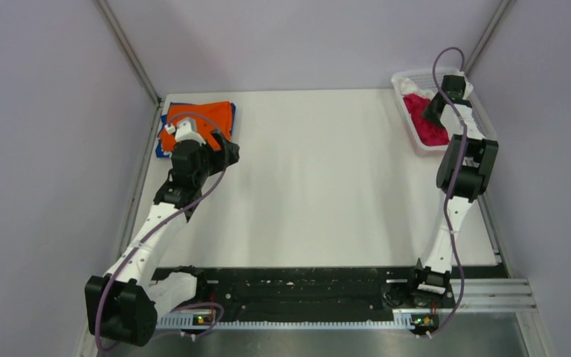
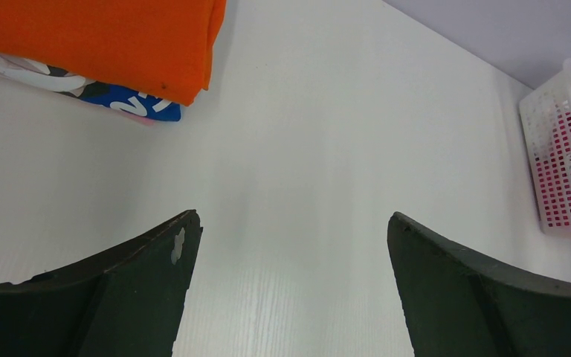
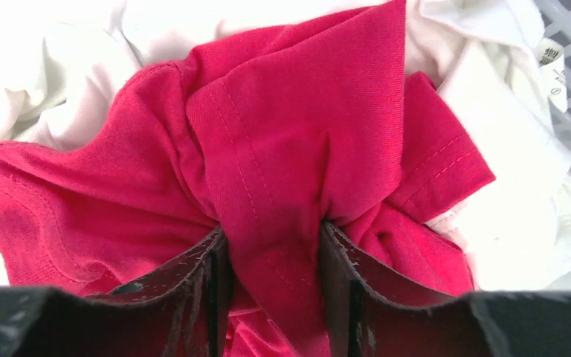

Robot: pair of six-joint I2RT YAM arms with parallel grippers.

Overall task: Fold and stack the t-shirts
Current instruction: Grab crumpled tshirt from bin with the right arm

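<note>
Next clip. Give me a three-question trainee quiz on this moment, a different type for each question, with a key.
1. True or false: the right gripper is shut on the magenta-red t-shirt inside the white mesh basket.
2. Which lies on top of the folded stack? A) a green shirt B) the orange t-shirt C) a black shirt
3. Fill in: the left gripper is ___ and holds nothing.
Key: 1 true; 2 B; 3 open.

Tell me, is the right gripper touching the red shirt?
Touching. The right wrist view shows the right gripper with a fold of the red shirt pinched between its fingers.
</note>
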